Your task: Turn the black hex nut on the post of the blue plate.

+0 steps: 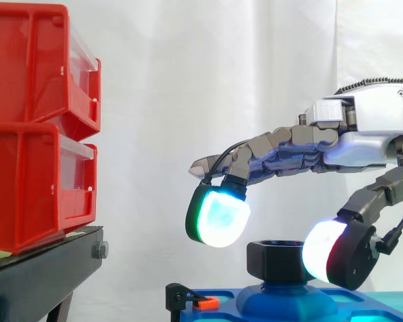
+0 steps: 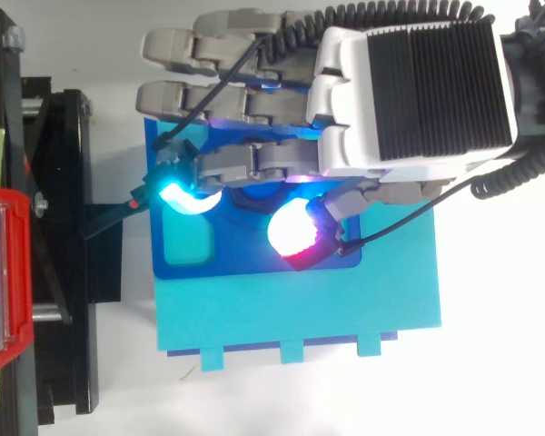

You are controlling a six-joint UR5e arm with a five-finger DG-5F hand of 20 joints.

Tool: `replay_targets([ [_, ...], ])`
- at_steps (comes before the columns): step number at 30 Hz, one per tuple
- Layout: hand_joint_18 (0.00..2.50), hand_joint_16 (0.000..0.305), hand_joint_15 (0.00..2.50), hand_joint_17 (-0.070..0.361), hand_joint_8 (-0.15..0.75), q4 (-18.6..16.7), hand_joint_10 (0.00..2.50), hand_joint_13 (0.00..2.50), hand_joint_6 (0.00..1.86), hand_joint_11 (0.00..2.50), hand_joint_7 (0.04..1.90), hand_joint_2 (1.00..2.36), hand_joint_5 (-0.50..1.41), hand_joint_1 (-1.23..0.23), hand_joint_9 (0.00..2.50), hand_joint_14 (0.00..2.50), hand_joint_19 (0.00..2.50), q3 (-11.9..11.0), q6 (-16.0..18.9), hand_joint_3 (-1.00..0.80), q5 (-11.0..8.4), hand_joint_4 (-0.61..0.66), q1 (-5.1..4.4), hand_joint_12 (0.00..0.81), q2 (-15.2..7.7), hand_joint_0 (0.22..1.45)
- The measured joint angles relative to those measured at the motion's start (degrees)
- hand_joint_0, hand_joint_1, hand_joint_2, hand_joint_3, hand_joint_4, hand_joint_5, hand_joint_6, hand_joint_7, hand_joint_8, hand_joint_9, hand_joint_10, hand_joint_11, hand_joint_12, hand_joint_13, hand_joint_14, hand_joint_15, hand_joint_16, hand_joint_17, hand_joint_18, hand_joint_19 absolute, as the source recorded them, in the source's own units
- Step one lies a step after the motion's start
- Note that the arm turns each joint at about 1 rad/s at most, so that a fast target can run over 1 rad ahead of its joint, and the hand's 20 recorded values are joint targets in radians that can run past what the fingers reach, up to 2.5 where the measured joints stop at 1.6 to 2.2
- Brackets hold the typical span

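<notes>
The black hex nut (image 1: 275, 260) sits on the raised post of the blue plate (image 1: 285, 305), low in the side view. My hand (image 1: 363, 127) reaches in from the right and hovers above it. One finger bends down, and its green-cyan pad (image 1: 218, 215) hangs just above and left of the nut with a small gap. The thumb's white-red pad (image 1: 336, 255) rests against the nut's right side. The other fingers stretch out straight. In the top view the hand (image 2: 409, 91) covers the nut, with the plate (image 2: 254, 263) showing beneath it.
Two stacked red bins (image 1: 40, 121) stand on a black stand (image 1: 40, 268) at the left. A small black clamp with an orange tab (image 1: 195, 302) sits at the plate's left edge. A light cyan base (image 2: 300, 309) lies under the blue plate.
</notes>
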State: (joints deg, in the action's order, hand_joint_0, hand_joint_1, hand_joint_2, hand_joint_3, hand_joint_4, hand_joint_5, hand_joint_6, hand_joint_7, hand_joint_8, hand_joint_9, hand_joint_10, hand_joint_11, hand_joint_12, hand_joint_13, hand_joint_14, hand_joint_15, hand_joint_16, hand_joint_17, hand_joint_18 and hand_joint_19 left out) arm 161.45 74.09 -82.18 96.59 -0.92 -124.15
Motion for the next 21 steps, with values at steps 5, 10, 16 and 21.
replay_targets([
  [5,0.14,0.039,0.00,0.089,0.138,0.08,0.00,0.07,0.50,0.04,0.84,1.00,-0.25,-0.74,0.13,0.00,0.20,0.00,0.00,-0.50,0.39,0.14,0.24,0.289,0.01,0.58],
  [10,0.14,0.039,0.00,0.088,0.142,0.41,0.00,0.08,0.50,0.06,0.86,1.00,-0.24,-0.73,0.14,0.00,0.20,0.00,0.00,-0.50,0.80,0.16,0.51,0.288,-0.02,0.57],
  [16,0.15,0.039,0.00,0.088,0.143,0.91,0.00,0.08,0.50,0.06,0.88,1.00,-0.24,-0.72,0.14,0.00,0.21,0.00,-0.06,-0.50,1.13,0.18,0.70,0.288,0.01,0.57],
  [21,0.15,0.039,0.00,0.088,0.142,1.04,0.00,0.08,0.50,0.05,0.88,1.00,-0.23,-0.72,0.15,0.00,0.20,-0.01,-0.08,-0.50,1.35,0.18,0.87,0.286,0.00,0.57],
])
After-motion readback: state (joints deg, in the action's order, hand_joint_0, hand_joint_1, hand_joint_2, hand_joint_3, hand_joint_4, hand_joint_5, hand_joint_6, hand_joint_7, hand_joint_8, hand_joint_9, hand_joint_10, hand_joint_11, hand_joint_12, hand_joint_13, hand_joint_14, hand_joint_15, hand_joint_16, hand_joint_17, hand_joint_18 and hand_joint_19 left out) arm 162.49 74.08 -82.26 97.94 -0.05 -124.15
